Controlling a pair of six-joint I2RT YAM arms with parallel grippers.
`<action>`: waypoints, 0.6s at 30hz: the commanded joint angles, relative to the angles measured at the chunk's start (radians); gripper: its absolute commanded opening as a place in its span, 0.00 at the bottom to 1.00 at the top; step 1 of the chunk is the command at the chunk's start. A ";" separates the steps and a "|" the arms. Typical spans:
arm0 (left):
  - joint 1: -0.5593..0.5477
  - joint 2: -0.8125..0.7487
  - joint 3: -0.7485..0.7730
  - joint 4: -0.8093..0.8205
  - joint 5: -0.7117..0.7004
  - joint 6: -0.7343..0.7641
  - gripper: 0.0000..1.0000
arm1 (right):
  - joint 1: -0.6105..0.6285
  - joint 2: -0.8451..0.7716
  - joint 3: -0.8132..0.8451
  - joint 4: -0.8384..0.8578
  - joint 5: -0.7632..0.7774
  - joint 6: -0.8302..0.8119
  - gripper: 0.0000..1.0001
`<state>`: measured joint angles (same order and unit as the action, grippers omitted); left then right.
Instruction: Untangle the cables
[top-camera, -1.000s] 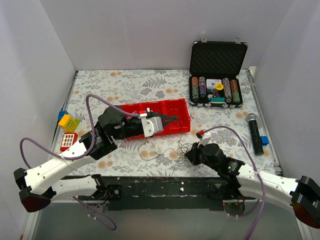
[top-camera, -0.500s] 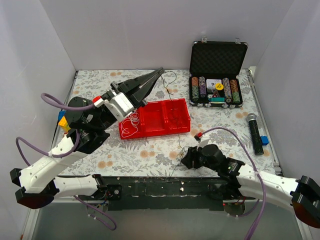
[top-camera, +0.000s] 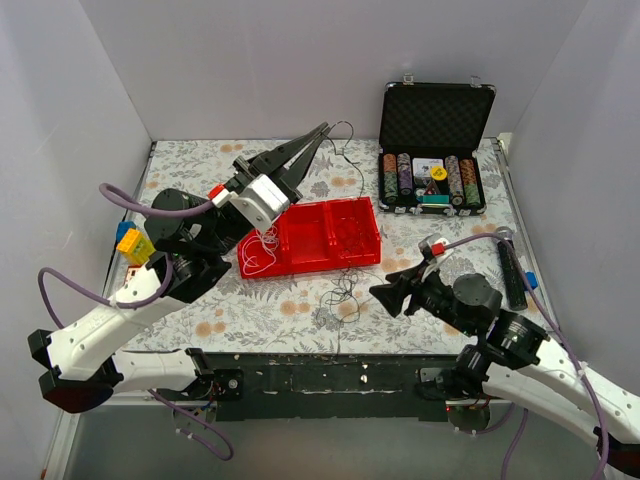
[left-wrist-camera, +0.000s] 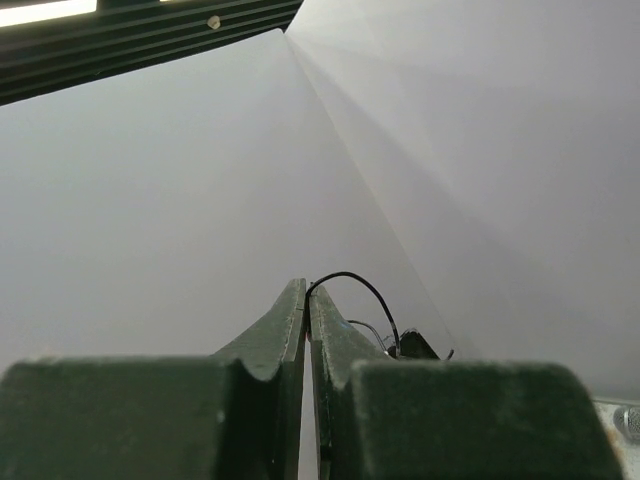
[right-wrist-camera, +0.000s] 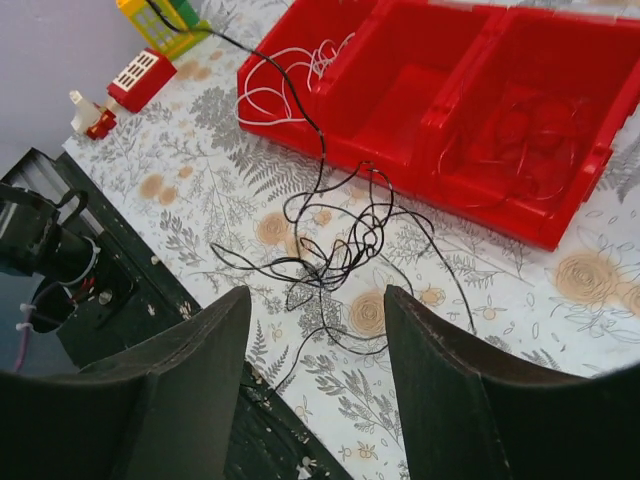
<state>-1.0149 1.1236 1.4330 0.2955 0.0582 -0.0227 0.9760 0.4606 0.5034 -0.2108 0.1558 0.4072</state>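
The left gripper (left-wrist-camera: 306, 292) is being held fully closed, with a black wire (left-wrist-camera: 362, 292) pinched at its very tips and arching away in a small springy loop. The left arm is being carried high and stretched toward the back wall, fingers pointing up and away from the table (top-camera: 200, 170). The strand is thus being suspended in a long line down to the black tangle (top-camera: 345, 293), which lies just in front of the red tray (top-camera: 310, 263).

The right gripper (top-camera: 384, 294) is being held wide open and empty. It is raised well above the table, tilted down toward that tangle and just beside it.

A white wire (right-wrist-camera: 285, 85) is being contained in the tray's left compartment, partly spilling over the edge. Thin red wire (right-wrist-camera: 525, 125) is lying in the right one.

The wires are being judged as nearly weightless, limp yet slightly springy, and prone to slipping and snagging. A loose outer loop or free end is being favoured as the place to pinch rather than the dense knot, since the whole clump would probably lift together.
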 joint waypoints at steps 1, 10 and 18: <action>-0.004 -0.031 -0.023 -0.002 -0.011 0.009 0.00 | 0.004 -0.010 0.112 -0.125 0.036 -0.090 0.64; -0.004 -0.031 -0.006 -0.051 0.043 -0.028 0.00 | 0.004 0.093 0.121 0.233 -0.001 -0.261 0.79; -0.004 -0.028 0.020 -0.075 0.061 -0.033 0.00 | 0.004 0.420 0.193 0.533 -0.041 -0.377 0.79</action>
<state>-1.0149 1.1141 1.4147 0.2394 0.1005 -0.0463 0.9768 0.8001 0.6430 0.0834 0.1493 0.1139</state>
